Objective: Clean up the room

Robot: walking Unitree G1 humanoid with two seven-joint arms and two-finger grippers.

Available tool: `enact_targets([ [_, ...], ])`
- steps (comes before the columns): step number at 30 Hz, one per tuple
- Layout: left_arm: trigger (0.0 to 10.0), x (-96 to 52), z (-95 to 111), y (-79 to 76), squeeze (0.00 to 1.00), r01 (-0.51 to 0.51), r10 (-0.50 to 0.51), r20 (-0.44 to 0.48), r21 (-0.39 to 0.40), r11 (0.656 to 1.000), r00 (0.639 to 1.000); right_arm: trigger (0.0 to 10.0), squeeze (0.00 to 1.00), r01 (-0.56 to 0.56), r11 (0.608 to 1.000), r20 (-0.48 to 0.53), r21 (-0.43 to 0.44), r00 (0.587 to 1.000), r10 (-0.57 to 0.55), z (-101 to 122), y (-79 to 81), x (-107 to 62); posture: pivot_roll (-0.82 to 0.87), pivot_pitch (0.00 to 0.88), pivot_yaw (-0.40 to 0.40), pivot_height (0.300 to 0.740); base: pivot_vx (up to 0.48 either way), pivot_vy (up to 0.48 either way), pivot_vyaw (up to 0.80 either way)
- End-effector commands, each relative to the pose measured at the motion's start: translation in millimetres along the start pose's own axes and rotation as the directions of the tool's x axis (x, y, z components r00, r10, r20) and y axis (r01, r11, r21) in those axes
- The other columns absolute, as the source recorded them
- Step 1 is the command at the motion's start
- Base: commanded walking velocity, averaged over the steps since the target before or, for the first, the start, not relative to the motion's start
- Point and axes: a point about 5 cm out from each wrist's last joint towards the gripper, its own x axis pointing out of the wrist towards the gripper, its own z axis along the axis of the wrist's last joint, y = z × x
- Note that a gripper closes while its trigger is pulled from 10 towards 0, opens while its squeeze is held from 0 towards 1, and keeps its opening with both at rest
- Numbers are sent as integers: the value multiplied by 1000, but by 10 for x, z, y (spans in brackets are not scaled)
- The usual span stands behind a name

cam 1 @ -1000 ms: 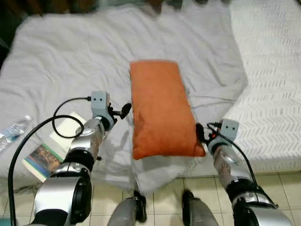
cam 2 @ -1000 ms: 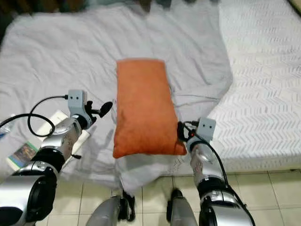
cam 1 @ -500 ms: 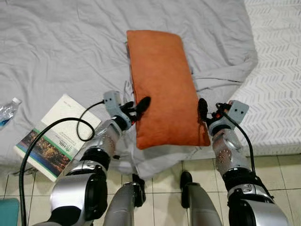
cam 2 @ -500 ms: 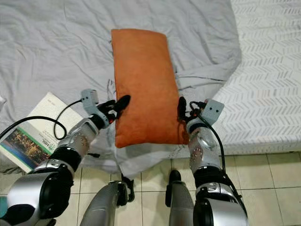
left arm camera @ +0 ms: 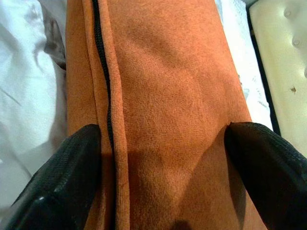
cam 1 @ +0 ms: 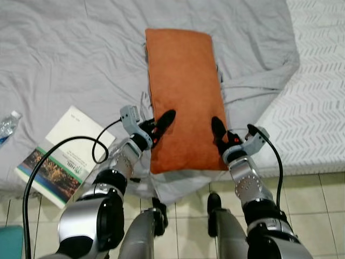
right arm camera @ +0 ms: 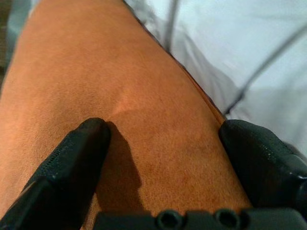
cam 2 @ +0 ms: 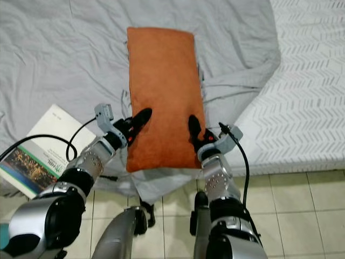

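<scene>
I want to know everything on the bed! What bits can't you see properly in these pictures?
- Water bottle: cut off by the left edge of the left eye view; label unreadable.
- Book: cover words too small to read; the left arm's black cable crosses it.
- Orange pillow: its left and right edges are partly hidden by the left end effector and right end effector.

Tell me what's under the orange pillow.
The orange pillow lies on a wrinkled grey sheet; both open grippers, left gripper and right gripper, straddle its left and right edges. Anything beneath is hidden.
</scene>
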Motion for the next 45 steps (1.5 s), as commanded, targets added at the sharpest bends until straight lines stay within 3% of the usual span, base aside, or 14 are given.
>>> enact_targets([
  [1, 10000, -31, -233, 23, 0, -18, 17, -104, -11, 1000, 994, 10000, 0, 119, 989, -235, 87, 967, -96, -561, -220, -189, -24, 618, 126, 740, 0, 0, 0],
  [5, 10000, -51, -272, 48, 0, -27, 34, -151, 43, 999, 988, 10000, 0, 114, 992, -269, 51, 958, -97, -570, -262, -204, -18, 615, 126, 740, 0, 0, 0],
  [6, 10000, -68, -283, 71, 0, -32, 48, -184, 87, 996, 982, 7373, 0, 100, 995, -293, -1, 951, -96, -562, -302, -216, -14, 612, 126, 740, 0, 0, 0],
  [7, 10000, -76, -292, 80, 0, -32, 53, -202, 106, 994, 978, 1020, 0, 84, 996, -314, -32, 945, -90, -569, -310, -222, -13, 612, 125, 740, 0, 0, 0],
  [8, 10000, -85, -310, 85, 0, -23, 49, -223, 119, 993, 974, 0, 0, 55, 997, -333, -58, 940, -71, -579, -298, -222, -13, 610, 124, 740, 0, 0, 0],
  [12, 9059, -104, -370, 81, 0, 14, 27, -283, 140, 990, 959, 0, 0, -54, 987, -410, -151, 912, -13, -627, -235, -216, -11, 601, 121, 740, 0, 0, 0],
  [13, 6902, -110, -387, 81, 0, 21, 24, -301, 143, 989, 953, 0, 0, -86, 976, -443, -199, 896, -11, -637, -238, -221, -10, 597, 119, 740, 0, 0, 0],
  [14, 1451, -119, -401, 93, 0, 14, 35, -315, 150, 989, 948, 0, 0, -121, 964, -473, -238, 881, -7, -633, -244, -224, -10, 593, 117, 740, 0, 0, 0],
  [15, 1451, -119, -401, 93, 0, 14, 35, -315, 150, 989, 948, 0, 0, -121, 964, -473, -238, 881, -7, -633, -244, -224, -10, 593, 117, 740, 0, 0, 0],
  [16, 0, -136, -407, 117, 0, 2, 52, -326, 162, 987, 944, 0, 0, -157, 944, -499, -290, 866, -9, -595, -267, -223, -13, 587, 114, 740, 0, 0, 0],
  [37, 0, -311, -363, 320, 0, -53, 145, -269, 323, 945, 952, 0, 0, -9, 941, -333, -338, 936, -111, -395, -505, -287, -37, 479, 75, 740, 0, 0, 0],
  [41, 0, -342, -298, 314, 0, 16, 125, -259, 482, 876, 958, 0, 0, -13, 926, -277, -378, 956, -100, -321, -445, -247, -43, 385, 65, 740, 0, 0, 0],
  [42, 0, -322, -142, 249, 0, 50, 90, -214, 573, 818, 973, 0, 0, -30, 906, -233, -422, 969, -77, -238, -353, -208, -46, 329, 60, 740, 0, 0, 0],
  [45, 0, -288, 30, 187, 0, 50, 69, -160, 638, 769, 985, 0, 0, -30, 884, -187, -466, 980, -66, -157, -280, -171, -48, 269, 60, 740, 0, 0, 0],
])
